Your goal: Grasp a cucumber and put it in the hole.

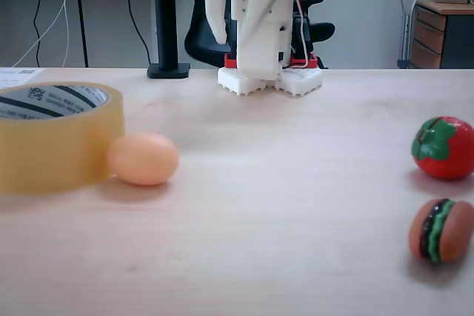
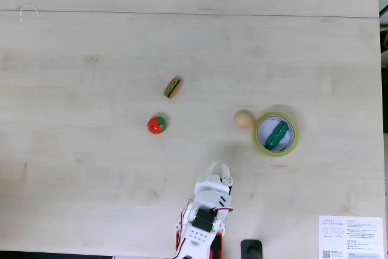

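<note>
In a fixed view from table height, a white robot arm (image 1: 259, 20) stands folded at the far edge of a pale wooden table (image 1: 296, 205). A yellowish tape roll (image 1: 55, 138) sits at left with an egg (image 1: 143, 158) touching its side; a toy tomato (image 1: 444, 147) and toy burger (image 1: 441, 230) lie at right. In a fixed view from above, the cucumber (image 2: 276, 135) lies inside the hole (image 2: 267, 130) of the tape roll. The gripper (image 2: 217, 169) is empty, fingers slightly apart, well away from the roll.
</note>
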